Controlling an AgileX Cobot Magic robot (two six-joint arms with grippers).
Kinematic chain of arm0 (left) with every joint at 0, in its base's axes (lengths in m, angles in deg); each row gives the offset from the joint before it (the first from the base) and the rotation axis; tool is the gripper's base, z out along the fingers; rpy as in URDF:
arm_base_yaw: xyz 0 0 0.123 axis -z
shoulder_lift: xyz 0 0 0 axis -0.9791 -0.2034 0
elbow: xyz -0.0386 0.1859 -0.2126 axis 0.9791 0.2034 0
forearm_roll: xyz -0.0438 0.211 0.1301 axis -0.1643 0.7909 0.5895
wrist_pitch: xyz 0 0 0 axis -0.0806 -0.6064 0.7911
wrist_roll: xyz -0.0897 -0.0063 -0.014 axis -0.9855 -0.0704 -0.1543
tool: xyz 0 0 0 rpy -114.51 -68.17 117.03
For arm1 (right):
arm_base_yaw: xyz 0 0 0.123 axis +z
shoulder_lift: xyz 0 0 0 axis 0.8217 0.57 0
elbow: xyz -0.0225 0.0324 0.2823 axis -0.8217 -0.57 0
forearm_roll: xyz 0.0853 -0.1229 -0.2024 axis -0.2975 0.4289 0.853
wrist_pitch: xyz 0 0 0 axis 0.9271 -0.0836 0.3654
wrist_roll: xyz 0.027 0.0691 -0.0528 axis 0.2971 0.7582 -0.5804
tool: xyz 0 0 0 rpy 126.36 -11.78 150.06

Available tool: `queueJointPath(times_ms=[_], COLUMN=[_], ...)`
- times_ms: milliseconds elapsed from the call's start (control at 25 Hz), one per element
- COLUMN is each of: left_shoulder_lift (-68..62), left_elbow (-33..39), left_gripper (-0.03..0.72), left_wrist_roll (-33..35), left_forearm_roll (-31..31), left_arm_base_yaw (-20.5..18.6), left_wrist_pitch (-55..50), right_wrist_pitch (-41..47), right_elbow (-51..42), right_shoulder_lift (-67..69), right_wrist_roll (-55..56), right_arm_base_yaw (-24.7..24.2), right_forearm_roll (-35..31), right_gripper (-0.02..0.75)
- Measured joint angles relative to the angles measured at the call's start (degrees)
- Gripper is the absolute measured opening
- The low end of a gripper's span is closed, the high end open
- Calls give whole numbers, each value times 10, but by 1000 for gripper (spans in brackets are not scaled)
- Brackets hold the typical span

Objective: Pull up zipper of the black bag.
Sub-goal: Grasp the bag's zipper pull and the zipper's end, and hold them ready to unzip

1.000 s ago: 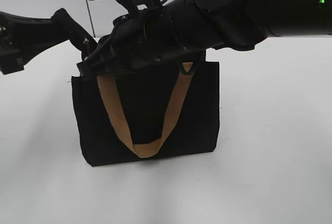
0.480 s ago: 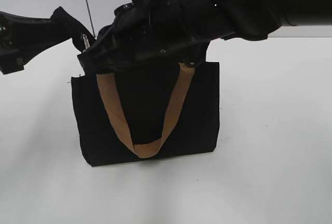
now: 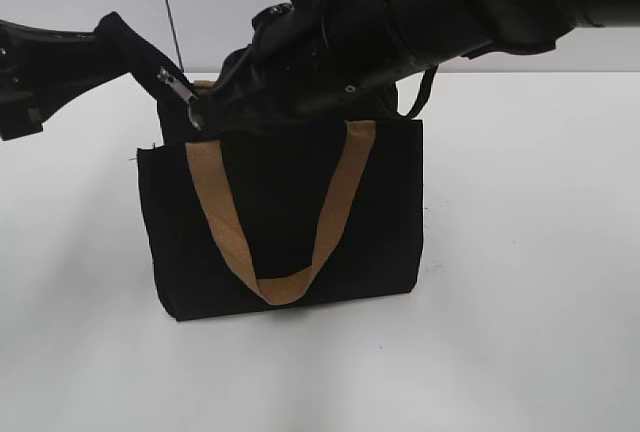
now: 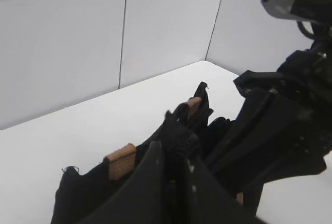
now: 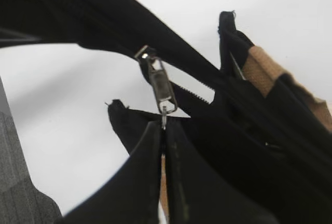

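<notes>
No brand, label or writing can be read on anything in view. The black bag (image 3: 285, 217) stands upright on the white table (image 3: 520, 282), its long side running left to right, with a tan handle (image 3: 275, 287) hanging in a loop down its front. Since a second ago the right arm has lifted and swung back towards the right, uncovering the bag's upper left corner and the zipper (image 3: 180, 92), which was hidden behind it. The zipper sits at that top left corner, its silver tab slanting from upper left to lower right. In the right wrist view the right gripper (image 5: 164, 126) has its fingers pressed together, pinching the lower end of the zipper tab (image 5: 162, 86). The left gripper (image 4: 174, 154) has its fingers closed on the bag's top edge
</notes>
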Motion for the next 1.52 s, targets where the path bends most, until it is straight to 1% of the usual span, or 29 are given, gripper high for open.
queueJointPath(times_ms=[240,600,920,1120,1520], left_shoulder_lift=[18,28,28,32,50], left_elbow=[1,4,4,4,4], left_gripper=[20,20,20,20,20], left_wrist_roll=[0,0,0,0,0], left_forearm_roll=[1,1,3,5,4], left_arm_base_yaw=[0,0,0,0,0], left_wrist_pitch=[-23,-51,-63,-93,-121], right_wrist_pitch=[16,21,52,71,78], right_elbow=[0,0,0,0,0], right_shoulder_lift=[-1,-18,-19,-19,-19], right_wrist_roll=[42,47,74,91,104], right_arm_base_yaw=[-26,-35,-79,-102,-113], right_forearm_roll=[34,40,40,40,52], right_gripper=[-1,-1,-1,-1,-1])
